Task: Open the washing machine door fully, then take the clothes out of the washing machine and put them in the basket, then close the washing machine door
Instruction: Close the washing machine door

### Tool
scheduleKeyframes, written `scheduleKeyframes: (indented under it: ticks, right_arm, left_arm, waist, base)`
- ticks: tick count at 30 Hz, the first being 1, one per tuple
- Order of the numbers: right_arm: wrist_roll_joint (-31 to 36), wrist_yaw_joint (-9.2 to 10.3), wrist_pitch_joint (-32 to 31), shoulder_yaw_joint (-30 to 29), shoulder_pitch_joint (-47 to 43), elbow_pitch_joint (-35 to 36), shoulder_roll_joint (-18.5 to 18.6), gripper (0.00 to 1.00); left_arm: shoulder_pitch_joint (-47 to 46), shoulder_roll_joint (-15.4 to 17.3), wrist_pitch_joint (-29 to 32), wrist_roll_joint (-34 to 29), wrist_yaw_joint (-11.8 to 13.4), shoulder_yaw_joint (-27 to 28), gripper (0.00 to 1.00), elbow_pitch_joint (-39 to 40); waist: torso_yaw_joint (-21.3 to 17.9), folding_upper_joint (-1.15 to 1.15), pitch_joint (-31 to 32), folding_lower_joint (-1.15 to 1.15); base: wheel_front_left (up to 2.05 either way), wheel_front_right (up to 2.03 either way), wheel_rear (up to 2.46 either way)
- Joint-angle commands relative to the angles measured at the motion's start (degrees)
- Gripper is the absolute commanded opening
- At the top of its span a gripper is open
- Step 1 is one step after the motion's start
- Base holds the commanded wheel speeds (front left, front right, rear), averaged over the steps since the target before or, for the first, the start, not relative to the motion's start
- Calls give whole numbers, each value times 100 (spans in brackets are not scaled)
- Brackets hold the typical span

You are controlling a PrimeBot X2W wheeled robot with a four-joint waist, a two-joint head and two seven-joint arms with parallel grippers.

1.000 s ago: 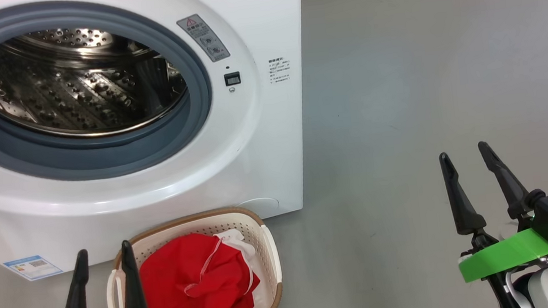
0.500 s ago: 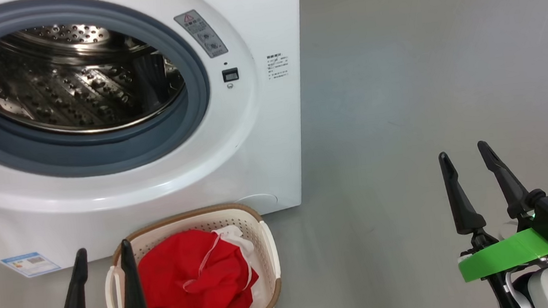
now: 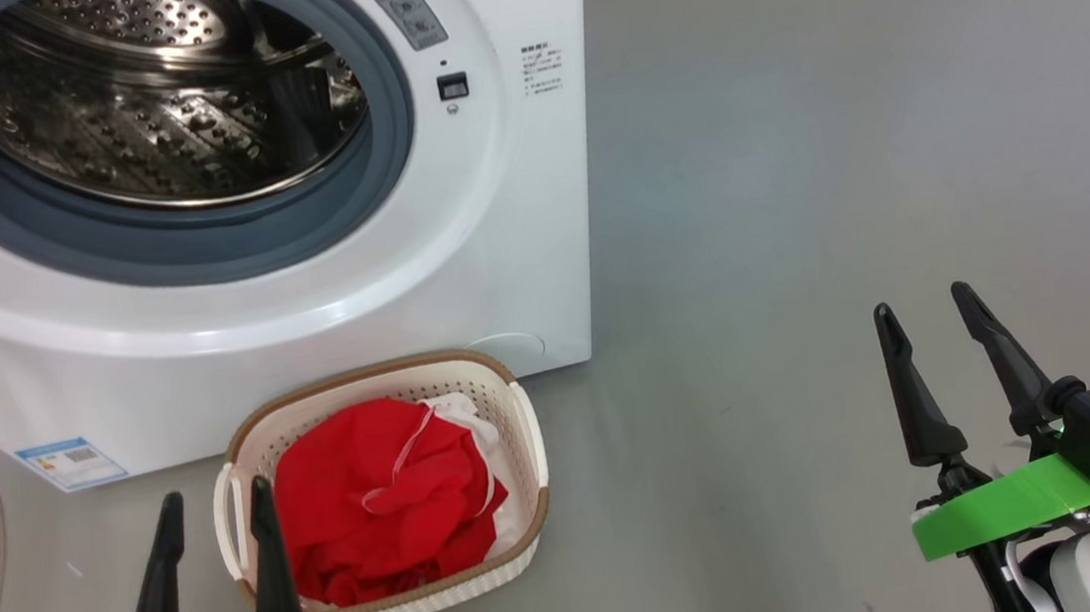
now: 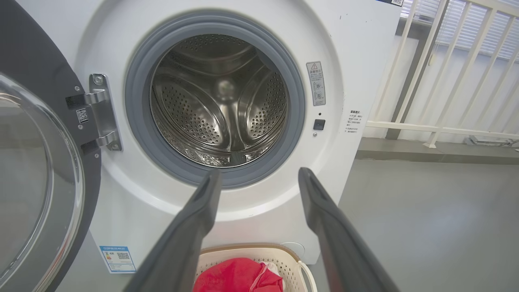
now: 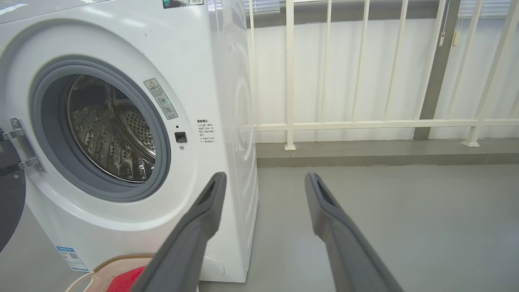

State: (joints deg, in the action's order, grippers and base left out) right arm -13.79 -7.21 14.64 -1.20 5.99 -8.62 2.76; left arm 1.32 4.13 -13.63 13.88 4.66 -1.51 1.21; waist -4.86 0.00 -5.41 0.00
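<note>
Two tools are in view, and both stand with jaws spread wide and nothing in them: the left tool [image 3: 216, 490] hangs just before the basket [image 3: 363, 371], and the right tool [image 3: 920, 300] hangs over bare floor [image 3: 792, 172], well apart from the work.

Findings:
- The washing machine [image 3: 520, 248] stands on the floor near its far edge, where a railing [image 5: 288, 73] runs.
- The drum [image 4: 219, 101] looks empty, as far as the views reach into it.
- The clothes [image 3: 374, 502], red with a white piece, lie heaped inside the basket, which sits on the floor close against the machine's front.
- The washing machine door [image 4: 40, 174] is swung wide open on its hinge [image 4: 101, 113], at the machine's left.

Assessment: unloading appears complete, and closing the door is judged to be the step in hand.

Recommendations: the left tool is the nearer and should do the pushing. Contact belongs on the black rim, on the side far from the hinge, not on the glass. The push should follow the door's arc and end in a firm press against the gasket [image 4: 296, 121] until the latch catches. The fingers should stay outside the closing gap. The swing's clearance over the basket should be checked first.
</note>
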Motion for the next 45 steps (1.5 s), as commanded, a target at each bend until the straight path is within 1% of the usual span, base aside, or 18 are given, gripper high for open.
scheduleKeyframes:
  ticks: [1,5,16,23,30,40,45]
  right_arm:
    - [-44,-28,36,110,57,125,11,100]
    - [-50,-28,36,111,60,121,11,100]
    - [-49,-28,36,113,64,113,11,100]
    - [-47,-28,36,139,58,123,11,100]
    - [24,-28,36,197,35,163,11,100]
    - [181,-28,36,247,-8,238,11,100]
    - [194,-28,36,384,-24,281,11,100]
  left_arm:
    - [-70,82,-14,20,-16,165,100,166]
    - [-80,107,-17,39,-76,107,100,184]
    - [-114,123,-31,-39,40,62,100,165]
    - [-104,120,-31,-61,104,36,100,238]
    - [-75,89,18,-69,210,-31,100,411]
    - [50,100,21,-247,401,-120,100,618]
    - [113,93,10,-291,519,-101,100,673]
  waist:
    - [6,0,-7,0]
    - [19,0,-24,0]
    - [92,0,-40,0]
    - [233,0,-34,0]
    - [564,0,-30,0]
    - [1265,0,13,0]
    - [1581,0,65,0]
  base:
    - [-51,51,0]
    - [-18,18,0]
    - [0,0,0]
    - [0,0,0]
    - [0,0,0]
    - [0,0,0]
    - [0,0,0]
